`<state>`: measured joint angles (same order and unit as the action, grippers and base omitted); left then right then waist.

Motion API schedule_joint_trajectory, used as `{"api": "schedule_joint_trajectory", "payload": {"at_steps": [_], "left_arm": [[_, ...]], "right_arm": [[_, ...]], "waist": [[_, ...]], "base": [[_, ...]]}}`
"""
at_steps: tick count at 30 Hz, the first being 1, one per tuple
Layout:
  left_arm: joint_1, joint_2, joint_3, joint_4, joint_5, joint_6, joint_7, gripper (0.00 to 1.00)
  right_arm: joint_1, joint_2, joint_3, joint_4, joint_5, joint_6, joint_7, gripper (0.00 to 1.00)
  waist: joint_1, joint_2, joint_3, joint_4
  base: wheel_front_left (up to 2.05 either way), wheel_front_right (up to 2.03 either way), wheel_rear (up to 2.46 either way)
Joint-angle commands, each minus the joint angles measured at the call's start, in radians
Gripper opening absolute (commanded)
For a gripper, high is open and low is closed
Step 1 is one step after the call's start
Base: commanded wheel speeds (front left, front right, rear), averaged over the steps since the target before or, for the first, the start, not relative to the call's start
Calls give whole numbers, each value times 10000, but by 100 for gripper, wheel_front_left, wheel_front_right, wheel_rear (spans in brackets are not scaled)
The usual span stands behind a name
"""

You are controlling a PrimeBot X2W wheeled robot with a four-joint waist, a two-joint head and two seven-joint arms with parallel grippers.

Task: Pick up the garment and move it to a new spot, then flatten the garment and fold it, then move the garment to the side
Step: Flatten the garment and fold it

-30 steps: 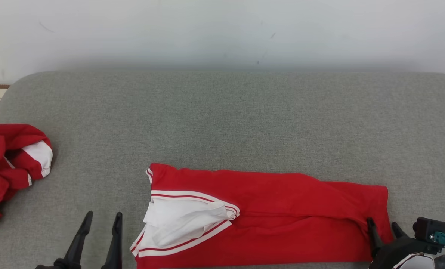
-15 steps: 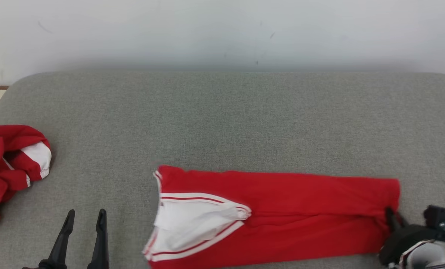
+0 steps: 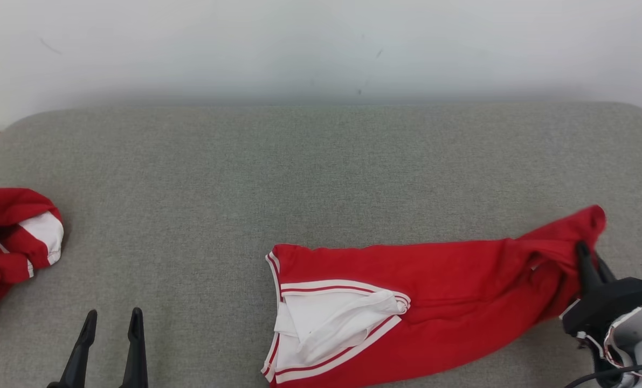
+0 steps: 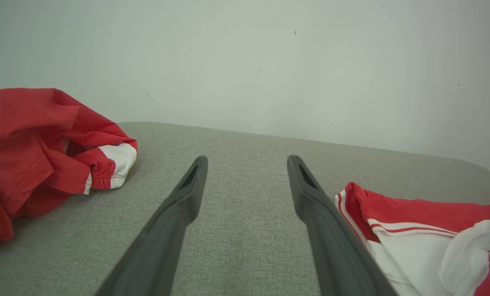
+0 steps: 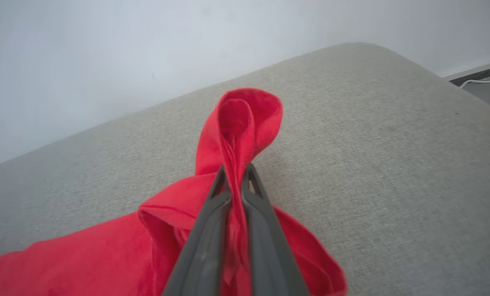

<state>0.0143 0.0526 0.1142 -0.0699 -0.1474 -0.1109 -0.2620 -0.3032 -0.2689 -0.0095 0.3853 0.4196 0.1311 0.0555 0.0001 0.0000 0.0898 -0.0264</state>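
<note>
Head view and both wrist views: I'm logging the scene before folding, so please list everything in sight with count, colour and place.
spread garment: one, red with white waistband and stripes, on the cushion right of centre, its right end raised off the surface
crumpled garment: one, red and white, bunched at the cushion's left edge
cushion: one, grey fabric, under both garments
wall: one, pale, behind the cushion
cable: one, white, on the floor past the cushion's corner
left gripper: one, dark, open, over bare cushion at the lower left
right gripper: one, dark, shut on the spread garment's right end
</note>
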Motion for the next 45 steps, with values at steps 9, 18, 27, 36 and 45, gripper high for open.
{"api": "schedule_joint_trajectory", "payload": {"at_steps": [9,18,27,36,45], "left_arm": [[143,-20,-2,127,-127,31,-40,100],[-71,-19,-192,323,-256,84,-40,100],[-169,-19,-426,501,-280,144,-40,100],[-370,-18,-644,721,-340,60,-40,100],[-544,-20,-822,1004,-440,18,-40,100]], "right_arm": [[920,556,1363,-3240,2298,-2,1466,0],[1255,1310,2590,-5012,3520,-1,2517,0],[967,1851,3667,-4727,3535,-1,2576,0],[447,2140,4624,-3003,2806,-1,1879,0],[-237,2195,5223,-1077,3094,-1,705,0]], "waist": [[-1,0,-104,-80],[-1,0,-31,221],[-1,0,-30,648],[-1,0,52,1193],[-1,0,163,1621]], "base": [[0,0,0],[0,0,0],[0,0,0],[0,0,0],[0,0,0]]}}
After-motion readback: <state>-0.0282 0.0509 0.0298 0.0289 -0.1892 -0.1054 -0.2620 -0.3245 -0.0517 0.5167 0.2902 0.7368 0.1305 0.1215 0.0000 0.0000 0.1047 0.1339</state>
